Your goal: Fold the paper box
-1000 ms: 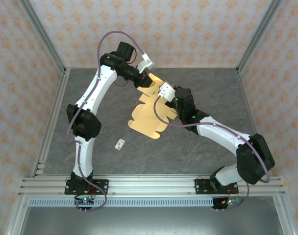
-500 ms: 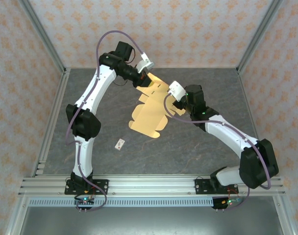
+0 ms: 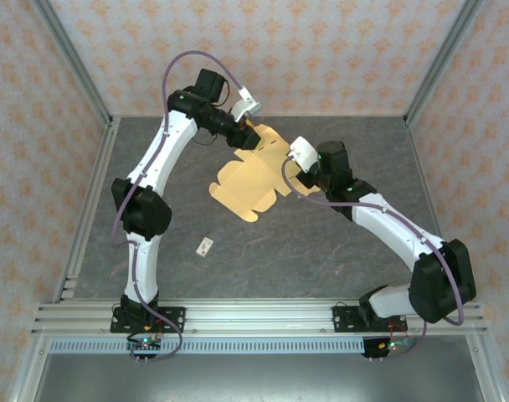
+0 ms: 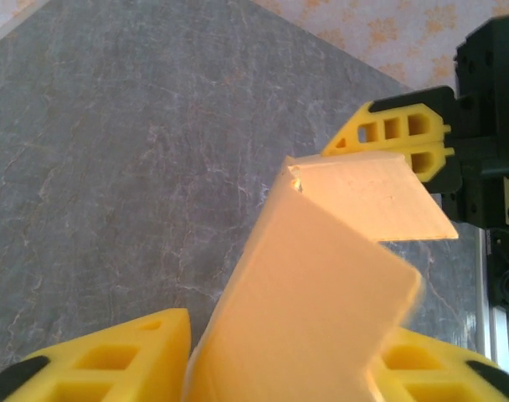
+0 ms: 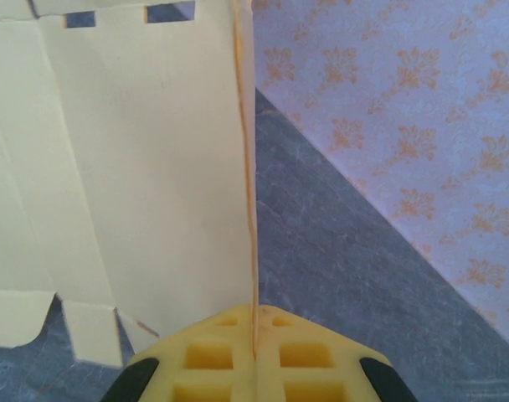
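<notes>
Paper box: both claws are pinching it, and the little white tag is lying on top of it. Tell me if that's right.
Both parts are wrong. Only the right claw pinches the paper box, the left claw is letting go of it, and the white tag lies on the bare table, apart from the box and nearer the arm bases. The top view shows it.

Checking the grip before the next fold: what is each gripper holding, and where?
The left gripper is opening and letting go of the paper box's far end, the right gripper pinches its right edge.
</notes>
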